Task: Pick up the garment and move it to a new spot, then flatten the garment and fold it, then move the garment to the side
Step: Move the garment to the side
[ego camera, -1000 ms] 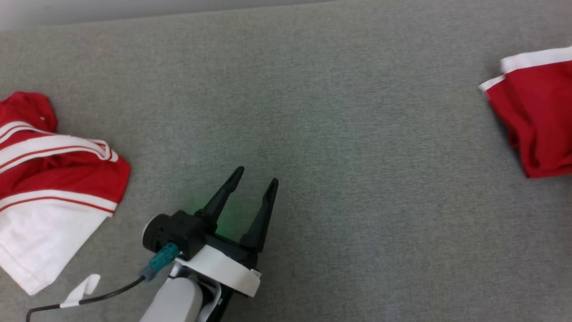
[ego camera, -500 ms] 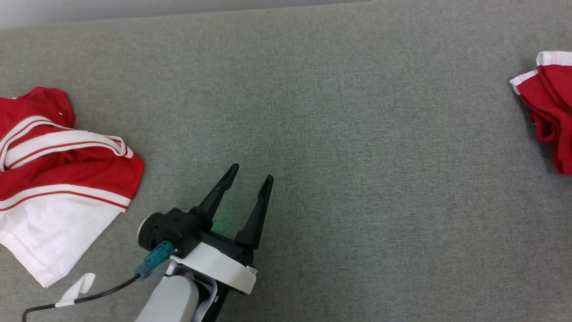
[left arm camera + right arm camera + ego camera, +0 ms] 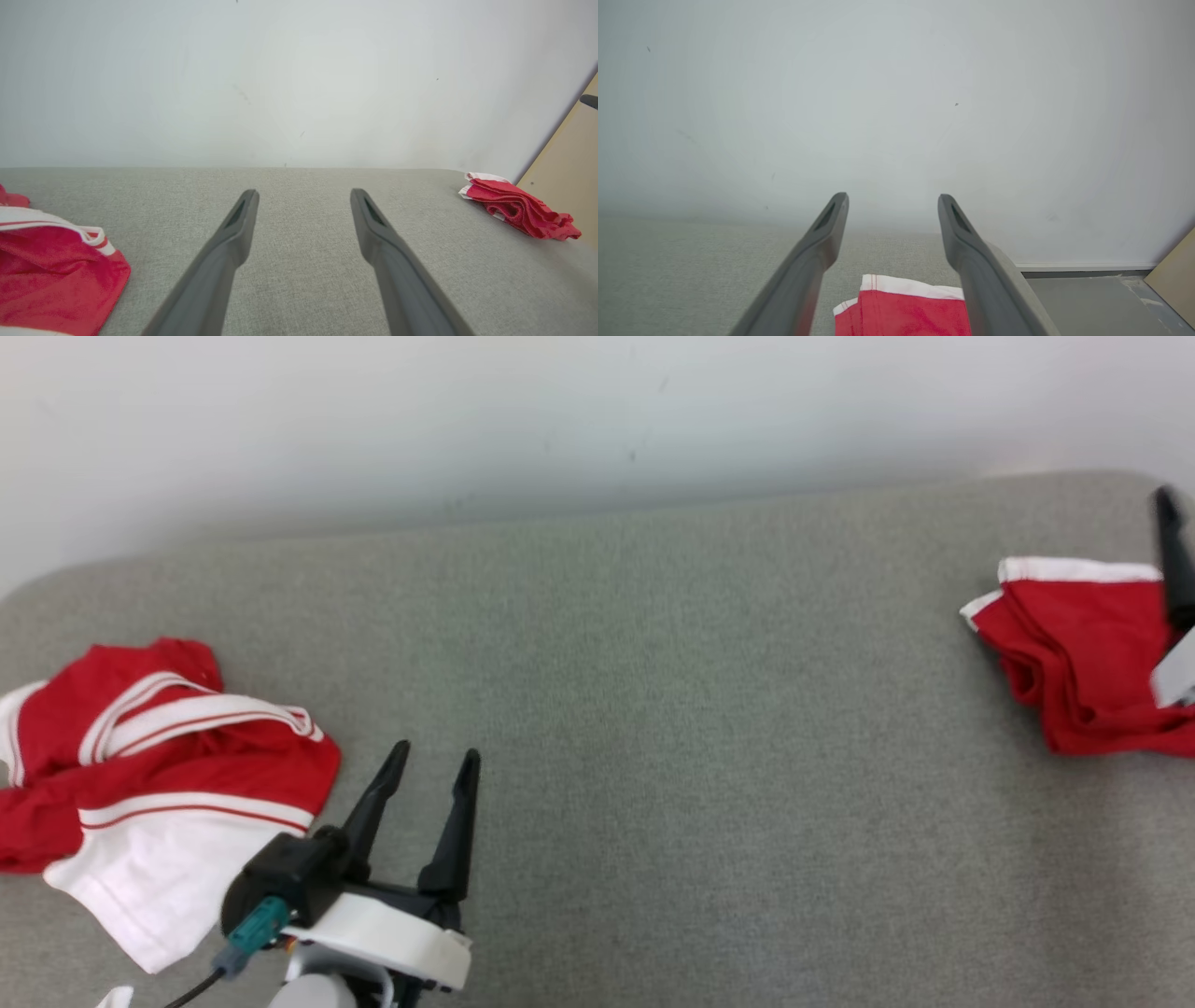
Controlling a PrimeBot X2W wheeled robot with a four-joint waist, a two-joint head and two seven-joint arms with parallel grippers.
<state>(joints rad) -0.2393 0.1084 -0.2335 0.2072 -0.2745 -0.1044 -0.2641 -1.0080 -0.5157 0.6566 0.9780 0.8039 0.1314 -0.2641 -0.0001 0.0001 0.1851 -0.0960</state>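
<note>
Folded red white-trimmed garment [image 3: 1074, 653] at right edge of grey fabric surface [image 3: 700, 709]; right gripper [image 3: 893, 198] over it, fingers spread; left gripper [image 3: 436, 753] spread, empty.

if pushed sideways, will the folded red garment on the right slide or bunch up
Probably floppy: the folded red garment shows soft, uneven layers, so a pinch might lift only some. Pushed, it may bunch rather than slide, since the grey fabric surface looks textured.

Left pincer [image 3: 303, 193] agape over grey fabric [image 3: 303, 280]
</note>
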